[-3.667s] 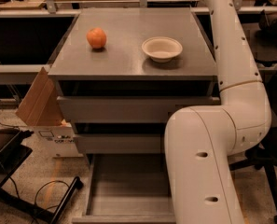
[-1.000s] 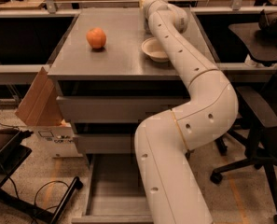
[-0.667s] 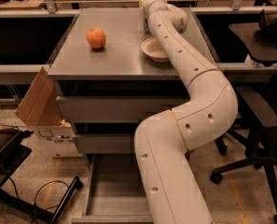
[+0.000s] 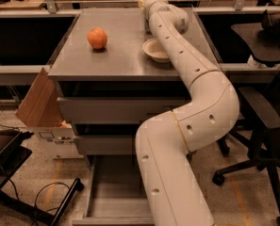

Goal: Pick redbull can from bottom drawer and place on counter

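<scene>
The two-finger gripper [image 4: 144,4] is hanging over the far edge of the flat grey metal counter [image 4: 106,62], hiding behind the wrist of the white arm [image 4: 205,93], so I cannot tell its state. The slim silvery-blue redbull can is not showing: it may be sitting behind that wrist or under the arm crossing the open deep grey bottom drawer [image 4: 113,192]. Probably light, slick and thin-walled, it is calling for a gentle mid-body squeeze.

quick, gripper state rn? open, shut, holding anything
gripper: over the far edge of the counter, beyond the white bowl; open, closed or holding something cannot be told.
</scene>
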Tool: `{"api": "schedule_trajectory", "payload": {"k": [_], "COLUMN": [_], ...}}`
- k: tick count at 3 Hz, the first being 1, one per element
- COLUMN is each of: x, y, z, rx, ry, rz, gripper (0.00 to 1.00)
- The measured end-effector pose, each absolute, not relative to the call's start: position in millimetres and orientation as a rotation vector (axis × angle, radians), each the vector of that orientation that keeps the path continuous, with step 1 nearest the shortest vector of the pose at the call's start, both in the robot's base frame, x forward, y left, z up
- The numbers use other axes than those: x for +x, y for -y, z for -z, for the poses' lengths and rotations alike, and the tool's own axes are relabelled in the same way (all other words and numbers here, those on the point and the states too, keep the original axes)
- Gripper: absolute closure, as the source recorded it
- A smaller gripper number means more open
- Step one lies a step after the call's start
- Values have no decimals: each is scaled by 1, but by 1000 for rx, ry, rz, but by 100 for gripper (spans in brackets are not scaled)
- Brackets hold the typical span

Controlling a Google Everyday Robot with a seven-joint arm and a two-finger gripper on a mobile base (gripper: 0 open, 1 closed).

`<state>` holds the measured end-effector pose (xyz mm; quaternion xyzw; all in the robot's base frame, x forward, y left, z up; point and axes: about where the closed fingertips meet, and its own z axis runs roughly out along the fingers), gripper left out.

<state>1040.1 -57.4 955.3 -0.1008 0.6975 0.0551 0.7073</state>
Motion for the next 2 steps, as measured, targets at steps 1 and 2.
{"api": "schedule_trajectory", "payload": {"k": [1, 2], "x": [1040, 1041], "y": [56, 55], "z": [-954, -953], "rx": [-225, -226], "ry": [-1551, -1551], "rz": [-123, -124], "gripper": [6, 0]}}
